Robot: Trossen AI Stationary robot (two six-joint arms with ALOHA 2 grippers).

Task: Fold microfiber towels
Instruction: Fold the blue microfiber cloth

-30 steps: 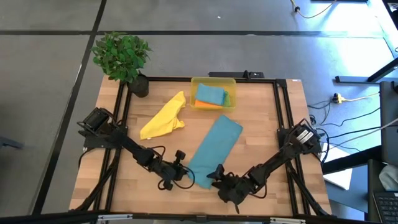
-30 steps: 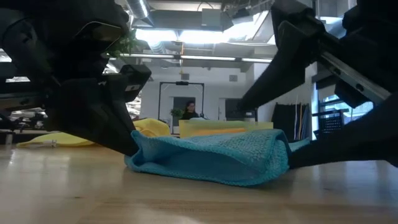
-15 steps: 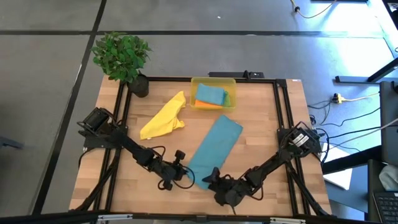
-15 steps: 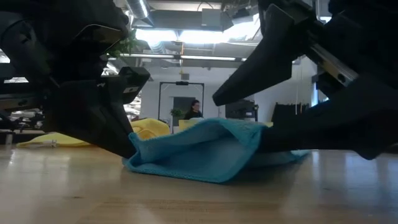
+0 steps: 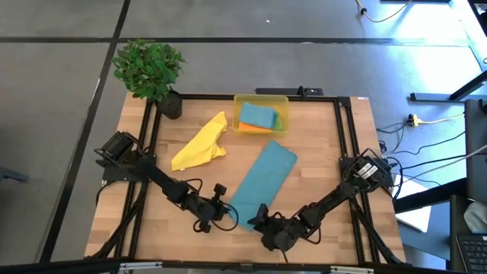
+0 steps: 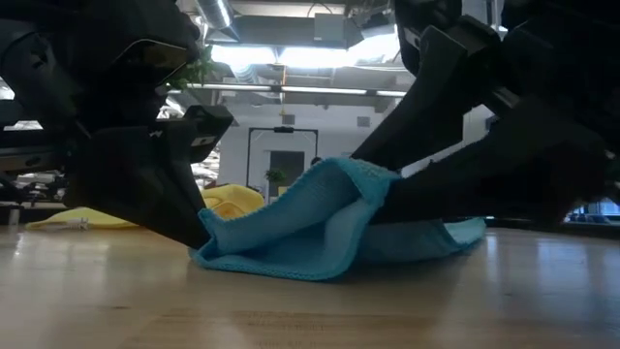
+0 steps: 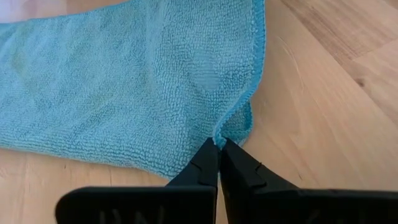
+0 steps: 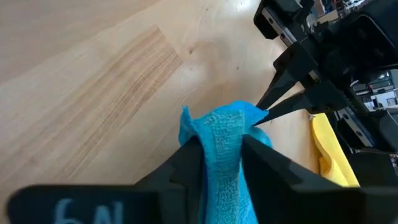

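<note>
A long teal-blue towel (image 5: 262, 176) lies slantwise on the wooden table, its far end toward the yellow bin (image 5: 261, 100). My left gripper (image 5: 228, 214) is shut on the left corner of the towel's near end. My right gripper (image 5: 256, 219) is closing on the right corner of that end, a short way from the left one. In the low view the near end (image 6: 320, 208) stands up in a hump between the two grippers. A yellow towel (image 5: 199, 144) lies crumpled at the far left. My left gripper pinches the corner of the towel's hemmed edge (image 7: 219, 132) between its two fingertips. It comes slanting down from the table's left. That corner sits low, just above the wood, and the cloth beyond it lies flat. My right gripper is closing on a bunched fold of the near end (image 8: 222, 134) between its two fingers, slanting down from the table's near right. The fold sticks up past the fingertips. How many layers it has, I cannot tell. The rest of the towel rests on the table.
The yellow bin holds a folded teal towel (image 5: 257, 116), with orange and green cloth under it. A potted plant (image 5: 150, 70) stands at the far left corner. Bare wood lies to the right of the teal towel and along the near edge.
My right gripper is closing on the towel's near right corner after edging toward my left gripper. That end, which lay in a low flat bunch, now rises in a peaked fold, while the left corner stays in place.
</note>
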